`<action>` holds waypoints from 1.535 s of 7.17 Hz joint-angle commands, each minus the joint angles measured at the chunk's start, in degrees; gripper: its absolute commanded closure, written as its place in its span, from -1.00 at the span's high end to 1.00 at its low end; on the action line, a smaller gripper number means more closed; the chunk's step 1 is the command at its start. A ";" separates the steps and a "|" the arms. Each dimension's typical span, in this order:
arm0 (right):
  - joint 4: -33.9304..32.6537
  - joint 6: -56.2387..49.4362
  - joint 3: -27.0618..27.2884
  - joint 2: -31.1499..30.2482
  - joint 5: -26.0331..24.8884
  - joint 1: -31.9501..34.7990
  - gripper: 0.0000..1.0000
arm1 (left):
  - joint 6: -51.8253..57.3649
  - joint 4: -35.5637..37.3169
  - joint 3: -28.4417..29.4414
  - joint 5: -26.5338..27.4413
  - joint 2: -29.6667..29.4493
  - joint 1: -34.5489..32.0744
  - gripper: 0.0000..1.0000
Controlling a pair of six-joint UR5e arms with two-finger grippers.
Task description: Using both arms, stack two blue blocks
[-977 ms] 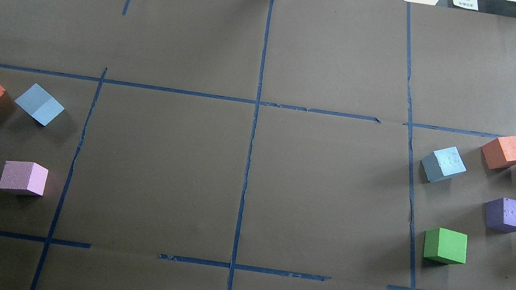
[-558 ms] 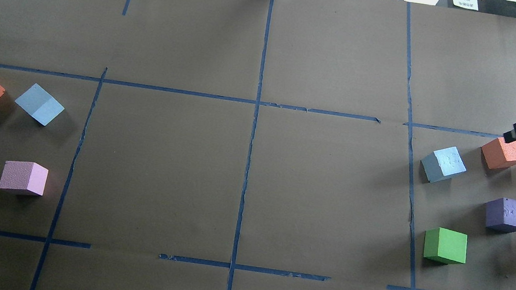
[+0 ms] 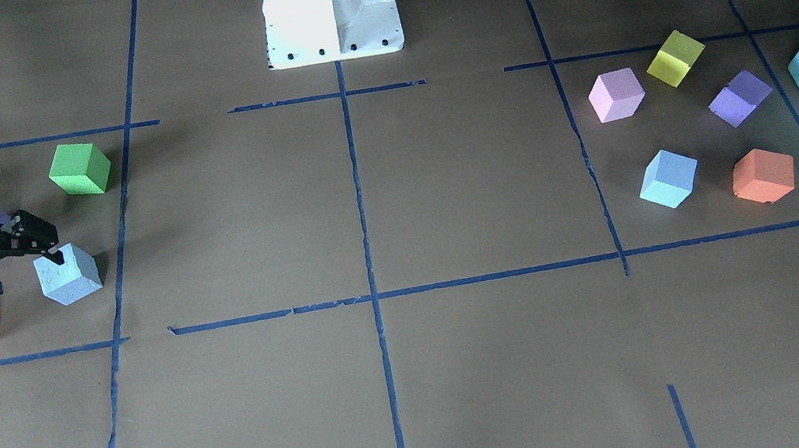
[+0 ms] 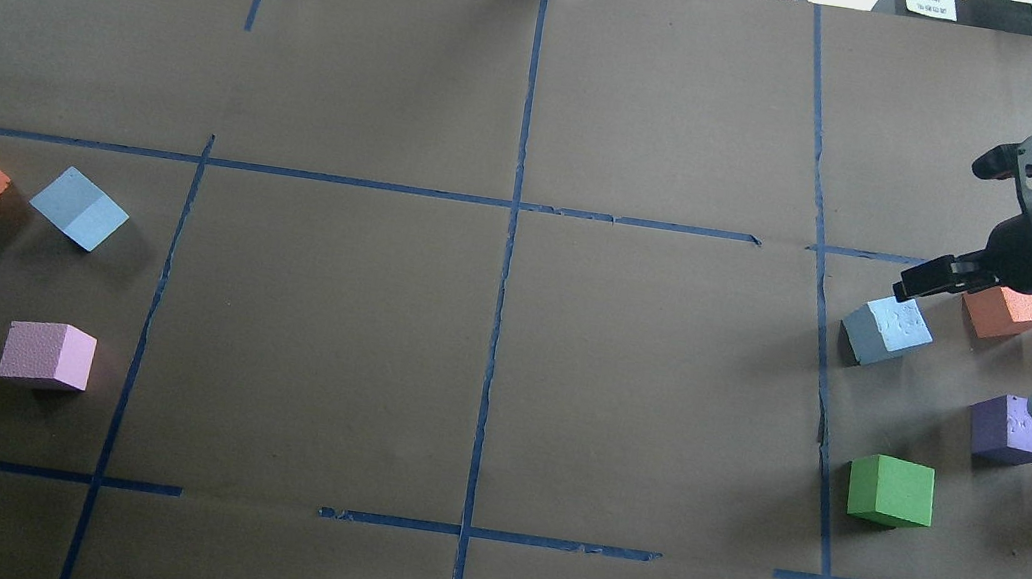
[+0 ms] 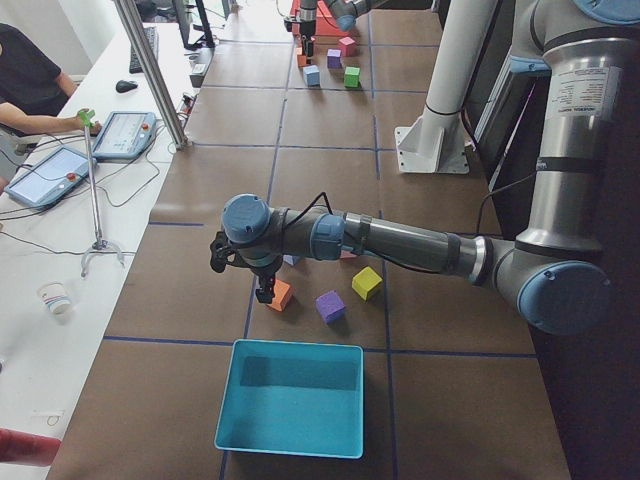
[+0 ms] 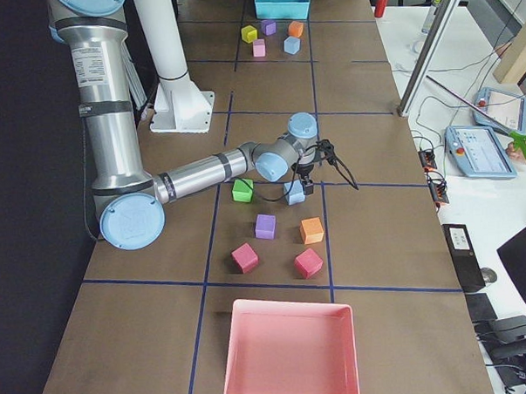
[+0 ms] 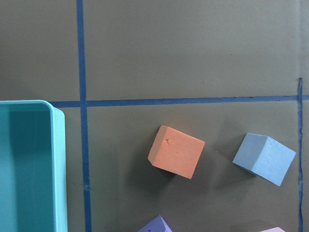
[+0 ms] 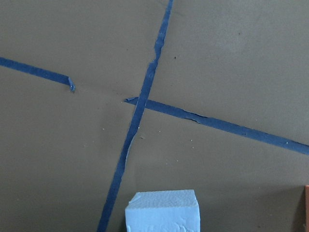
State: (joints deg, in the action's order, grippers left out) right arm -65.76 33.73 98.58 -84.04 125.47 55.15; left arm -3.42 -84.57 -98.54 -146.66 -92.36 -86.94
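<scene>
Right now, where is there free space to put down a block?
The middle is bare, from the left blue block and pink block across to the right blue block and green block. Both ends are crowded with blocks; the right gripper hovers at the right end.

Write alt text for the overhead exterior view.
The right arm's black two-finger end effector hovers by a pale sky-blue foam cube at the right end of the brown paper-covered table gridded with blue tape. A second pale sky-blue foam cube sits at far left; other coloured foam cubes cluster at both ends.
</scene>
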 commanded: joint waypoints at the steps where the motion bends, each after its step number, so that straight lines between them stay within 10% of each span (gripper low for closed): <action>1: 0.54 0.63 -1.27 0.01 -2.76 -3.28 1.00 | -0.09 0.37 -1.73 -0.03 0.16 -0.07 1.00; 4: 1.33 0.72 -6.10 0.97 -3.21 -5.14 0.98 | -0.09 0.46 -2.36 -0.12 0.25 -0.07 1.00; 5: 1.33 0.89 -6.55 1.76 -3.13 -5.40 0.60 | -0.01 0.46 -2.36 -0.20 0.25 -0.07 1.00; 6: 1.33 0.90 -6.47 1.86 -2.86 -5.41 -0.60 | -0.09 0.46 -2.36 -0.20 0.25 -0.16 1.00; 7: 1.25 0.81 -6.47 2.55 -2.77 -5.49 -0.98 | -0.01 0.46 -2.36 -0.29 0.25 -0.16 1.00; 11: -2.18 32.36 -7.51 24.47 -3.89 -15.57 -1.00 | 0.00 -0.15 -2.36 -3.63 0.60 -0.07 1.00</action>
State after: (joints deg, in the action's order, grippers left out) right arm -67.35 55.08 92.25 -66.39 123.78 43.81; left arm -3.43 -84.53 -100.96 -149.39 -91.90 -87.03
